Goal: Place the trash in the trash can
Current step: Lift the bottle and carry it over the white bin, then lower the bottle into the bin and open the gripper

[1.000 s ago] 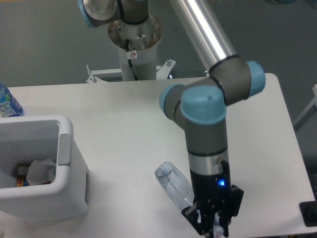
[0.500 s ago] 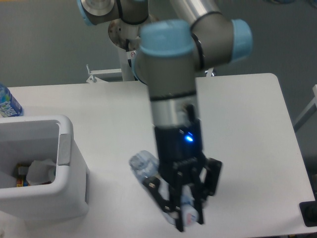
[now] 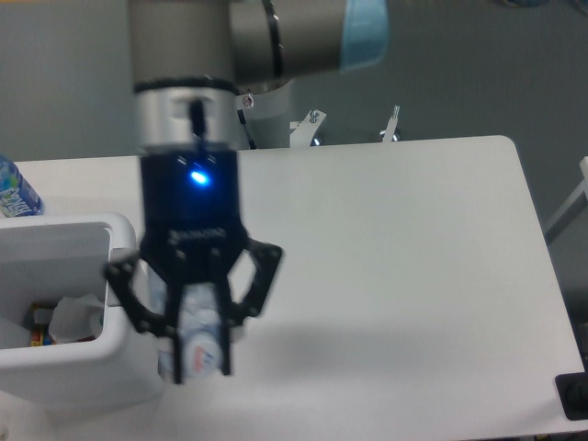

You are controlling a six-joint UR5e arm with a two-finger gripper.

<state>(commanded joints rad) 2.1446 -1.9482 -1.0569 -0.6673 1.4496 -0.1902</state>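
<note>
The clear water bottle (image 3: 197, 335) is clamped between the fingers of the claw (image 3: 195, 354) and is held up off the white counter (image 3: 395, 266), its length running roughly upright between the black fingers. The claw is seen just beside the right wall of the white trash can (image 3: 115, 276), over its outer edge. Inside the can, the white paper wad (image 3: 73, 317) is lying at the bottom next to some coloured scraps. A bottle with a blue label (image 3: 14, 188) is standing at the far left edge of the counter, behind the can.
</note>
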